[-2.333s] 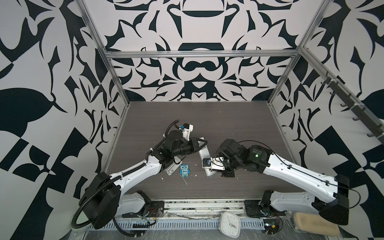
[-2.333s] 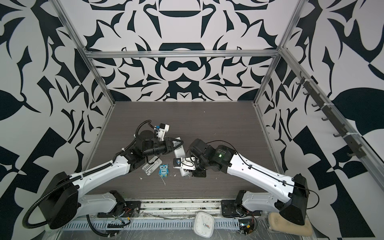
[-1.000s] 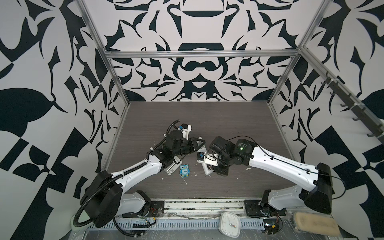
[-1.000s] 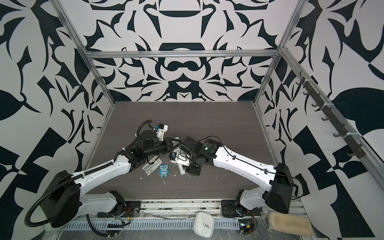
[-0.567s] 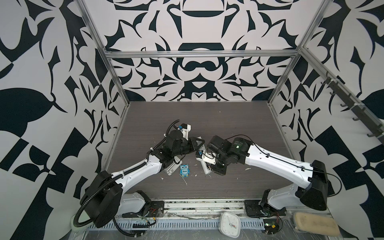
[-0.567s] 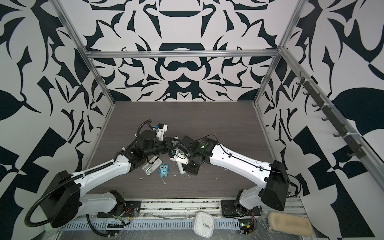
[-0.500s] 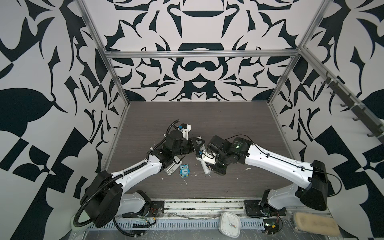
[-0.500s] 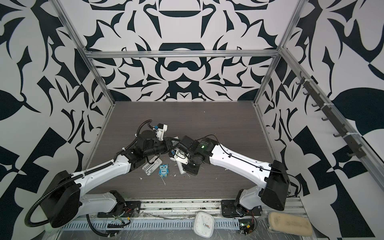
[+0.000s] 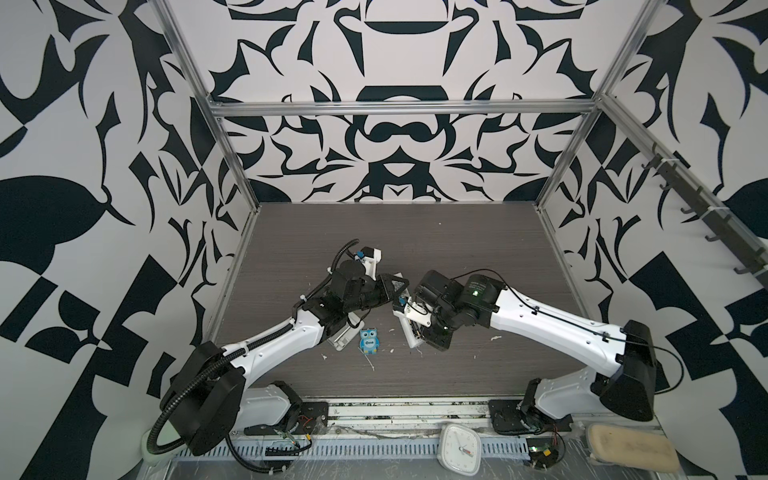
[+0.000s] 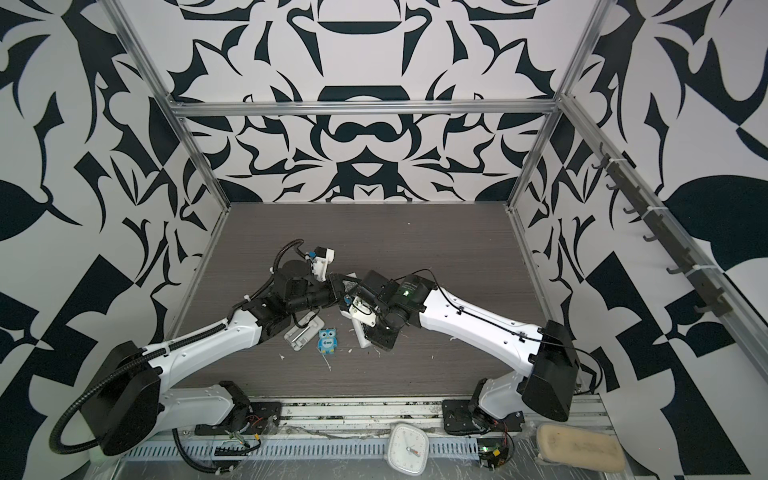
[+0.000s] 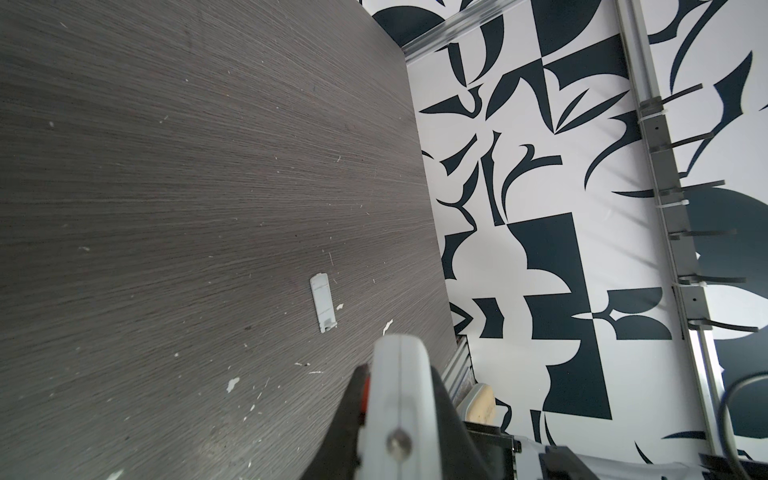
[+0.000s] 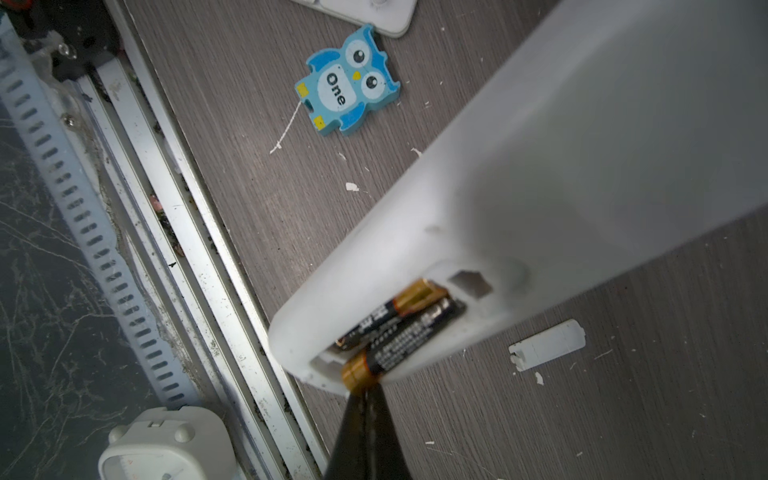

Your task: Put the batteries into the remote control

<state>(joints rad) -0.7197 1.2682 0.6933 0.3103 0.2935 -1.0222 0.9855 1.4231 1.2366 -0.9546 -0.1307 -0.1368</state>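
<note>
Two batteries (image 12: 399, 340), slim dark cylinders with printed labels and glossy copper-gold bands, lie side by side in the open compartment at the rounded end of the remote control (image 12: 540, 166). One sits fully in its slot. The other is askew, with its gold end jutting past the compartment's rim. The remote control is a long, smooth, matt-white plastic slab, shown here from its plain back, with a small rectangular notch just above the compartment.

It is slanted over the dark wood-grain table (image 12: 623, 415), near the middle of the front half in both top views (image 9: 409, 330) (image 10: 359, 332). Whether its lower end touches the table cannot be told.

The left gripper (image 11: 397, 374) clamps the slab edge-on between its black fingers. The right gripper (image 12: 365, 399) has its tapered black fingers pressed together, their tip touching the jutting gold end.

A small white rectangular cover (image 12: 546, 344) lies flat on the table, apart from the remote control. A flat blue owl figure (image 12: 347, 81) marked "One" lies beside a grey-white tray (image 9: 345, 334). White flecks speckle the table.
</note>
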